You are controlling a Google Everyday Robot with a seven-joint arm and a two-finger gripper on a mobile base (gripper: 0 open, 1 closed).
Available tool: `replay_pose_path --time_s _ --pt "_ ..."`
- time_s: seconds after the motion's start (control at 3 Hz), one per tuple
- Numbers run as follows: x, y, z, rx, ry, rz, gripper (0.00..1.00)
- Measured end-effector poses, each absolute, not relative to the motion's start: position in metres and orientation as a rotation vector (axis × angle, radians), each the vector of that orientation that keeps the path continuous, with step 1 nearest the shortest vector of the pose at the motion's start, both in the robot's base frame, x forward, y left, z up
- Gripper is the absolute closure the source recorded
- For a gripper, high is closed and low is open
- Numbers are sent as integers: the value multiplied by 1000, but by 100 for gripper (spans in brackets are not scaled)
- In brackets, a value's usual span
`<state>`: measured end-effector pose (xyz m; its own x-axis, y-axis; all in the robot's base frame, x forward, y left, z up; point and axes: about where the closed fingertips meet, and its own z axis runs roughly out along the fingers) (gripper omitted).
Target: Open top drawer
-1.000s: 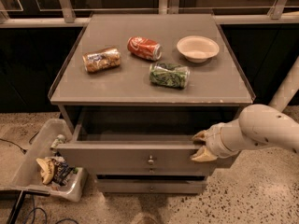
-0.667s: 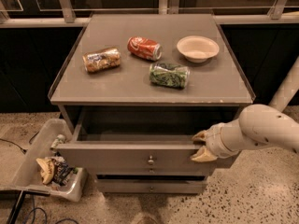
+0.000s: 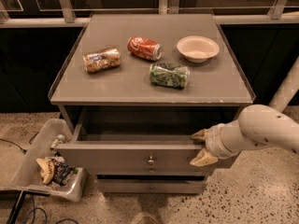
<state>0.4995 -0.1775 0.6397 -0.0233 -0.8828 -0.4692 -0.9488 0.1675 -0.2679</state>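
**A:** Where's the gripper (image 3: 202,146)?

**B:** At the right end of the drawer (image 3: 121,157). Its fingers (image 3: 202,159) are spread, one above the front's top edge and one against the face, and as far as I can see they are clamped on nothing. The drawer stretches away to the gripper's left, partly out of the cabinet (image 3: 154,85).

**A:** How should it pull?

**B:** Straight out, slow and level. Hauling from one end may skew the box on its runners (the knob (image 3: 151,161) sits well to the gripper's left, at the centre), so no sideways drag.

**A:** And which way does the drawer lie?

**B:** Its long axis runs left to right across the cabinet front. The flat front faces the camera and the open top faces up. It travels square to that axis, toward the camera.
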Motion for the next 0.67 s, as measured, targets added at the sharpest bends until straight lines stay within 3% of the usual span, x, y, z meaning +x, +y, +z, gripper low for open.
replay_pose_path --time_s 0.67 --pt "471 -183 629 -1735 1898 201 85"
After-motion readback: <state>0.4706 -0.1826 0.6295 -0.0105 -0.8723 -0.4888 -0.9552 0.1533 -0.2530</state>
